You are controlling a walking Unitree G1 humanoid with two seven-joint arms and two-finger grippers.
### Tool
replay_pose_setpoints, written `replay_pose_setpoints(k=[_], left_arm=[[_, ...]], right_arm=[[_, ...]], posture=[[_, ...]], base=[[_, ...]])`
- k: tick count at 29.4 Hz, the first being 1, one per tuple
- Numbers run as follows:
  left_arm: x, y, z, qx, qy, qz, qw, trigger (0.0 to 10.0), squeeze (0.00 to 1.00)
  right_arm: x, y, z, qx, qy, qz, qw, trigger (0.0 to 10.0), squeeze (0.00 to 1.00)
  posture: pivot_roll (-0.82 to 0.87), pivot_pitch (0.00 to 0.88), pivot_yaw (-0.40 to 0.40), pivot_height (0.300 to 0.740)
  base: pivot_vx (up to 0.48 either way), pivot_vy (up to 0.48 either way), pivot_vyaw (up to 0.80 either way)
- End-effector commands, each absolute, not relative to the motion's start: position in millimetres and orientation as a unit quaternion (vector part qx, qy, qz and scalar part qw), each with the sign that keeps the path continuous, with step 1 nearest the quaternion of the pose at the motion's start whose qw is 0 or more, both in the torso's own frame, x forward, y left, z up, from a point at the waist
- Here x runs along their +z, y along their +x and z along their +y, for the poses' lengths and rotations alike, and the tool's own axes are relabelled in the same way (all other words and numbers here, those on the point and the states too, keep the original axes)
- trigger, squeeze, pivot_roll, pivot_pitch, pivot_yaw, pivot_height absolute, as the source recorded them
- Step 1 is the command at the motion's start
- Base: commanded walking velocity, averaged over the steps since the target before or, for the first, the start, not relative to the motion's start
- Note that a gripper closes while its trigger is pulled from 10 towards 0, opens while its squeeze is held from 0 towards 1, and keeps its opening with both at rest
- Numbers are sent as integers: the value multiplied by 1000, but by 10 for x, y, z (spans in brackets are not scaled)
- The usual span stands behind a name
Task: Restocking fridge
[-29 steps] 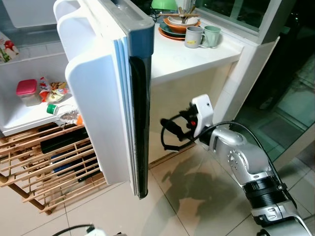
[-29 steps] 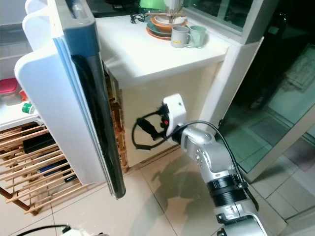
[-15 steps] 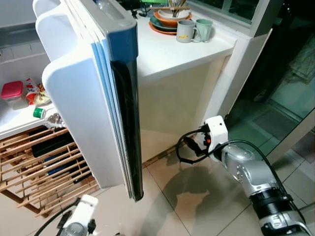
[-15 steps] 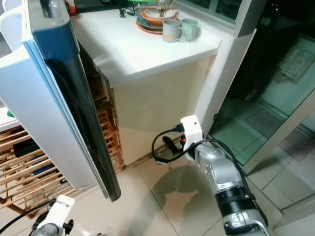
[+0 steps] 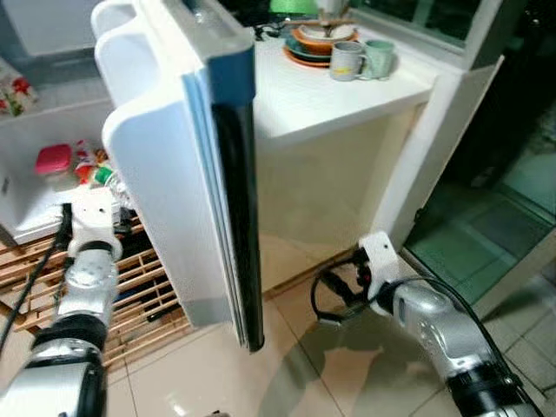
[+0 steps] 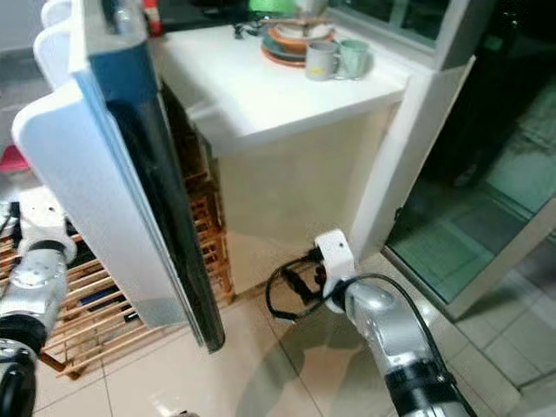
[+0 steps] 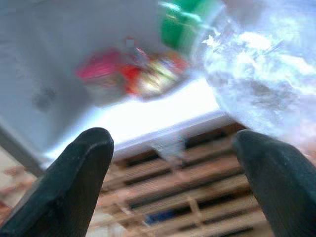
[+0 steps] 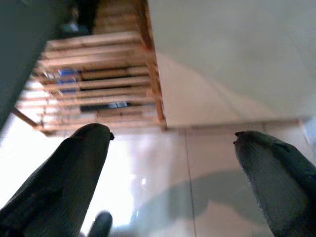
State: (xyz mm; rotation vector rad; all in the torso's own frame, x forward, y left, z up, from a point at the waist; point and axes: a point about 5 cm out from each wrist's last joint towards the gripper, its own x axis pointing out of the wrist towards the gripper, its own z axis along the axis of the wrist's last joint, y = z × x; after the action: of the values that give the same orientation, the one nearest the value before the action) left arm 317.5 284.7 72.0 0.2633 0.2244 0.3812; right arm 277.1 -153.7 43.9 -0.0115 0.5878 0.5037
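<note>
Fridge door [image 5: 187, 165] open; both grippers empty.
Left gripper [image 7: 173, 163] fingers spread, near clear green-capped bottle [image 7: 256, 74] on fridge shelf [image 5: 26, 217]. Right gripper [image 8: 177, 173] spread wide, low over floor tiles [image 8: 207, 163].

Open fridge door [image 5: 187, 165] walling off the left hand [image 7: 173, 163] on its right, clear bottle [image 7: 256, 69] close ahead, bare floor [image 8: 207, 153] under the spread right hand [image 8: 173, 173]
</note>
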Motion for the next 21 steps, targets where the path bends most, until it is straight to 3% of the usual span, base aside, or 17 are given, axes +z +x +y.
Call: replay_pose_setpoints(k=[1,12,16,19,21], left_arm=[[630,3133,2832,189,118,130,966,10000,0],[679,3223,2763,175,70,126,974,10000,0],[633,3152,2892,210,60,147,965,10000,0],[646,3139,2942,219,36,141,965,10000,0],[708,3198,2897,199,-22,113,973,10000,0]], right_arm=[[483,2794,-1572,240,-11,280,930,10000,0],[458,2743,-1512,246,-5,280,928,10000,0],[455,2753,-1511,245,-4,281,928,10000,0],[438,2749,-1495,246,-4,283,927,10000,0],[427,2744,-1481,249,-3,284,926,10000,0]], posture=[[-81,0,14,740],[-89,0,25,740],[-84,0,23,740],[-81,0,22,740],[-80,0,21,740]], base=[[0,0,0],[0,0,0],[0,0,0],[0,0,0],[0,0,0]])
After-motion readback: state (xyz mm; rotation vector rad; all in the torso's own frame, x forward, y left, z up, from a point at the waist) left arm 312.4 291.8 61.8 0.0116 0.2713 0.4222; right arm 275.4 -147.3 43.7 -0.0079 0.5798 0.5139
